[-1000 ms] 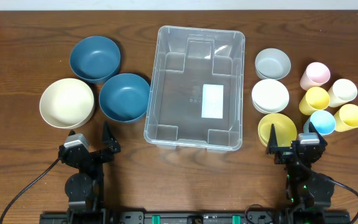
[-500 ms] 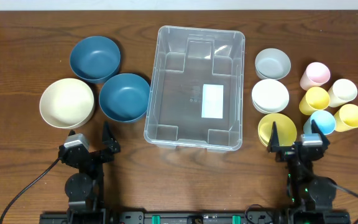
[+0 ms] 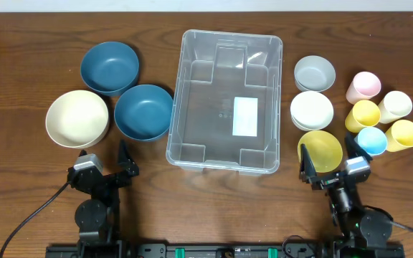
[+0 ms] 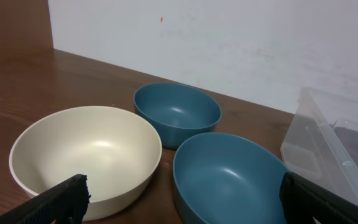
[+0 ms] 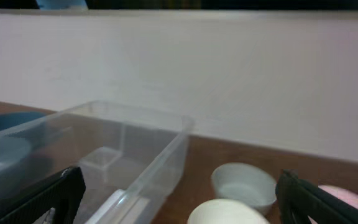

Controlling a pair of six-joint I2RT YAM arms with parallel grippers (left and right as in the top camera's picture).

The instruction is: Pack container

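The clear plastic container (image 3: 224,93) stands empty in the table's middle, with a white label on its base. It also shows in the left wrist view (image 4: 337,146) and the right wrist view (image 5: 135,146). My left gripper (image 3: 105,159) is open and empty, near the front edge, just in front of the cream bowl (image 3: 77,118) and a blue bowl (image 3: 143,112). In its wrist view the open left gripper (image 4: 185,199) frames both bowls. My right gripper (image 3: 328,161) is open and empty at the near edge of a yellow small bowl (image 3: 320,150). Its wrist view shows the open right gripper (image 5: 179,199).
A second blue bowl (image 3: 109,67) sits back left. Right of the container lie a grey small bowl (image 3: 315,73) and a white small bowl (image 3: 312,110). Several cups cluster at far right: pink (image 3: 363,86), cream (image 3: 395,106), yellow (image 3: 363,115), blue (image 3: 371,140), yellow (image 3: 403,135).
My right gripper has swung to the left, from in front of the blue cup to the yellow small bowl's near edge. The left arm has not moved.
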